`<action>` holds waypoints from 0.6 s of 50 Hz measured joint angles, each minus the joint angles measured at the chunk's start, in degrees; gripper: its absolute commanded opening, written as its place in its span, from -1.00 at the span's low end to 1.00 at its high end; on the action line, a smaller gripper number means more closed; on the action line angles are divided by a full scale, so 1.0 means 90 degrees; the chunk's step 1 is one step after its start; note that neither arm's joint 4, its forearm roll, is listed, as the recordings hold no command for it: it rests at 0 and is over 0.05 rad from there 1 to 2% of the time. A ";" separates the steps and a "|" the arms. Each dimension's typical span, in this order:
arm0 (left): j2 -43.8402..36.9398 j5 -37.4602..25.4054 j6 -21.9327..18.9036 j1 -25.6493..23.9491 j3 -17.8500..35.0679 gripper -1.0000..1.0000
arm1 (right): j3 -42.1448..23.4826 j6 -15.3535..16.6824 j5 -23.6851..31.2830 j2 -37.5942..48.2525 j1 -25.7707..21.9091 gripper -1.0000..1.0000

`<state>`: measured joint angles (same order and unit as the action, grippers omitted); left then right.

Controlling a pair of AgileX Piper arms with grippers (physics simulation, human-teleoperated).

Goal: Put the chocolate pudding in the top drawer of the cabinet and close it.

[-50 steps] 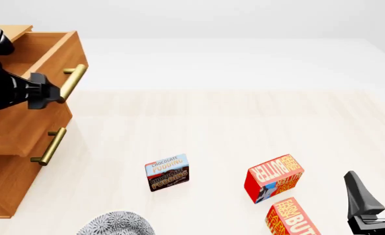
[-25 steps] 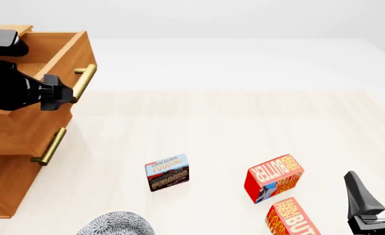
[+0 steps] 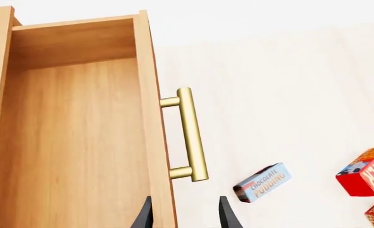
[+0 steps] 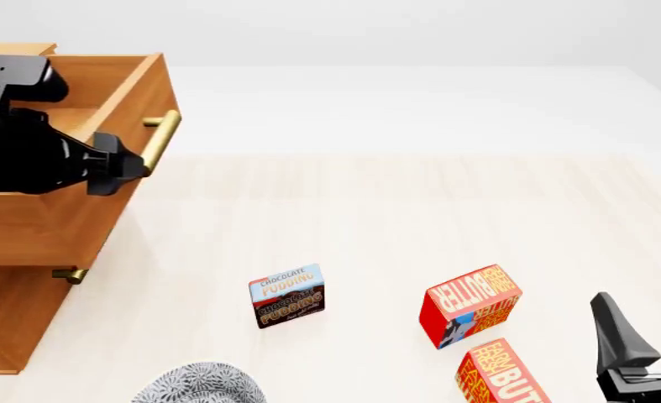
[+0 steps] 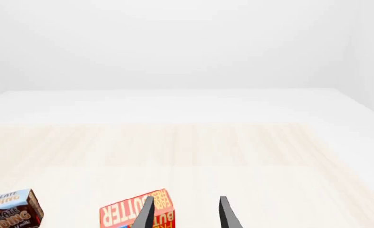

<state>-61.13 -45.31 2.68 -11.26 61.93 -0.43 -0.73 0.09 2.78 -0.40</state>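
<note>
Front view: the left end effector [image 4: 123, 164] sits by the handle [image 4: 160, 143] of the open top drawer [image 4: 72, 214], fingers apart. The chocolate pudding [image 4: 286, 295] lies on the table [image 4: 420, 210]. The right end effector [image 4: 642, 332] is spread.

Cabinet [image 4: 17, 327] sits at the far left, its top drawer [image 4: 61, 210] pulled out over the table [image 4: 420, 210]. The pudding [image 4: 286, 295] lies out in front, right of the cabinet, with two butter boxes [image 4: 470, 305] [image 4: 500, 374] further right, one nearer than the other.
</note>
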 measured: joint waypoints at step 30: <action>-0.0149 0.0162 0.0121 -0.0715 0.0045 1.00 | -0.0001 0.0001 0.0002 -0.0003 0.0000 1.00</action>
<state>-62.47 -43.85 3.77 -17.69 62.33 -0.44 -0.72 0.11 2.75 -0.40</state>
